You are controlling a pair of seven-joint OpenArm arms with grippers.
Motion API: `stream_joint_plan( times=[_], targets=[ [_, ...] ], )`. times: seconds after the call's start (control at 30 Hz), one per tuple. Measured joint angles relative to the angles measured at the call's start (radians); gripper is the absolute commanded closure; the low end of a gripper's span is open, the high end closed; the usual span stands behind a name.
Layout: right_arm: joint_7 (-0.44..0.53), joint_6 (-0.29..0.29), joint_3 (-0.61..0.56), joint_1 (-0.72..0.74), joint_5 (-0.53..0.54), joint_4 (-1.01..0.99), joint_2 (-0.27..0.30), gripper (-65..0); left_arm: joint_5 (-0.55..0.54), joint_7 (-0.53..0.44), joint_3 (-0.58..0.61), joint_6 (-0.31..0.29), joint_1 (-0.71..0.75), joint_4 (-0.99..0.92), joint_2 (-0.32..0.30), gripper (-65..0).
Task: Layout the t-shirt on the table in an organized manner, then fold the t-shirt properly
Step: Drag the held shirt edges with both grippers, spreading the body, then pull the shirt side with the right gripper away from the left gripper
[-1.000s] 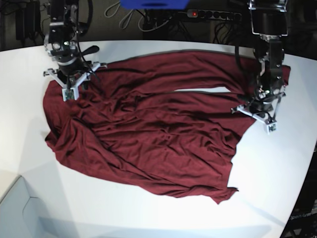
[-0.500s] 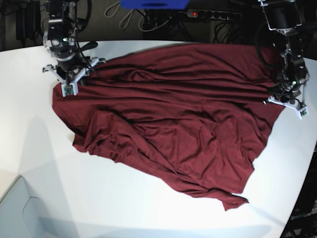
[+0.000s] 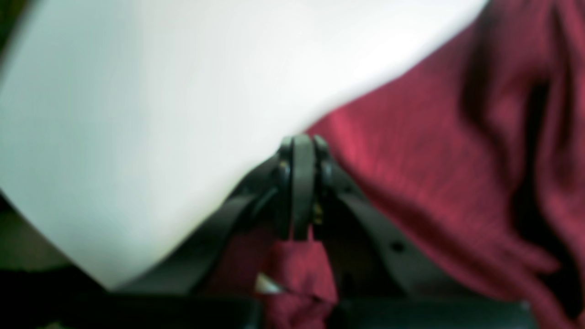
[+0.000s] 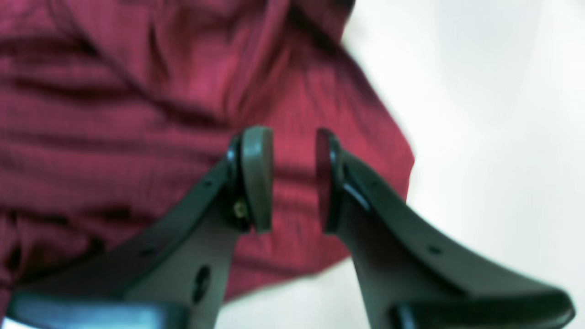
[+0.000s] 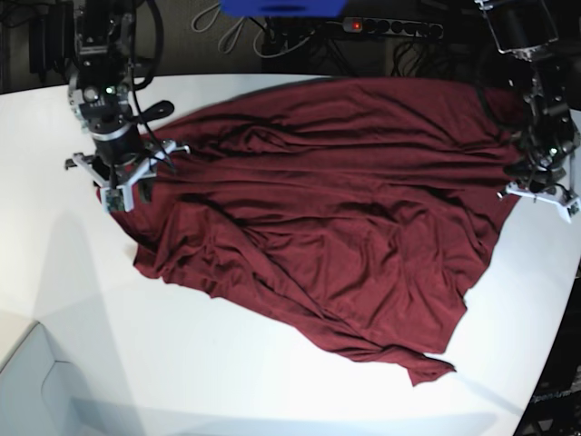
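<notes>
I had the t-shirt (image 5: pixel 318 218) spread wide but wrinkled across the counter (image 5: pixel 227 381), my left tool (image 3: pixel 299 183) shut and empty above its edge, my right tool (image 4: pixel 292 178) parted and empty above it, with smoothing and all folding undone.

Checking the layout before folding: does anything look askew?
Yes. The t-shirt lies skewed and wrinkled on the table, its near corner trailing to a point instead of lying square.
</notes>
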Motion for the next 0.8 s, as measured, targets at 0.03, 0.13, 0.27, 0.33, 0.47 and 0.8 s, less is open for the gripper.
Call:
stream_joint_plan(
  times=[0.03,0.13,0.27,0.33,0.47,0.8],
  targets=[
    [-0.008,0.0,-0.001,0.019,-0.002,-0.003,0.0,-15.2,0.0,-0.002,-0.008,0.0,-0.002,0.022,0.0,-0.3],
    [-0.004,0.0,-0.043,0.09,-0.005,-0.046,0.006,-17.0,-0.004,0.008,-0.009,0.0,-0.016,0.078,0.0,-0.4],
    [-0.002,0.001,-0.155,0.19,-0.003,-0.161,0.03,-29.8,-0.007,0.0,-0.006,0.001,-0.057,0.115,-0.006,-0.4],
    [-0.007,0.002,-0.191,0.219,0.0,-0.204,0.042,-33.5,-0.003,0.0,-0.008,0.0,-0.056,0.13,-0.01,-0.4],
    [-0.007,0.001,-0.227,0.232,-0.003,-0.249,0.044,-33.1,-0.002,0.006,-0.009,0.003,-0.054,0.131,-0.005,-0.1],
    [0.003,0.001,-0.277,0.228,-0.002,-0.286,0.045,-33.0,-0.003,0.002,-0.172,0.004,0.001,0.13,0.06,-0.1]
  ],
)
